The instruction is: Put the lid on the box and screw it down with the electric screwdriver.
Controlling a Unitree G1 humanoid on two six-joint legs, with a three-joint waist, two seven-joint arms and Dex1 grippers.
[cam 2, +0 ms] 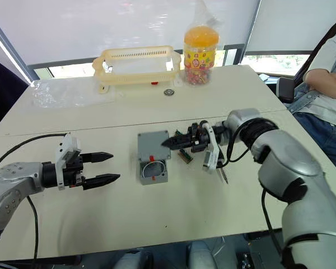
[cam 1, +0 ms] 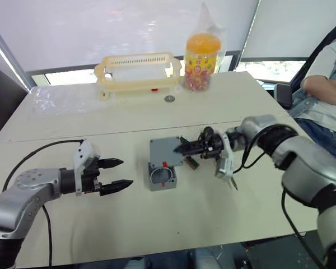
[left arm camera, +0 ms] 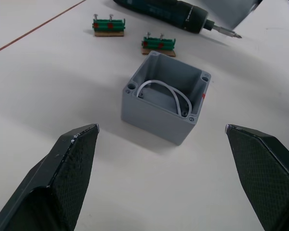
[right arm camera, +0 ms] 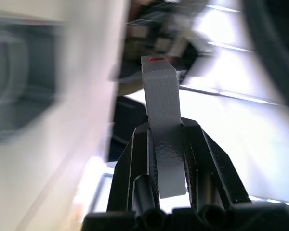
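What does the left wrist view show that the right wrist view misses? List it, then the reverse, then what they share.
Left wrist view alone: two green terminal blocks behind the box, the electric screwdriver lying on the table, and the left gripper open. Right wrist view alone: the bright window blinds. Shared: the open box with a white wire loop inside, and the grey lid in the right gripper.

Pale table (cam 1: 129,120) before bright, blind-covered windows (cam 1: 129,28).
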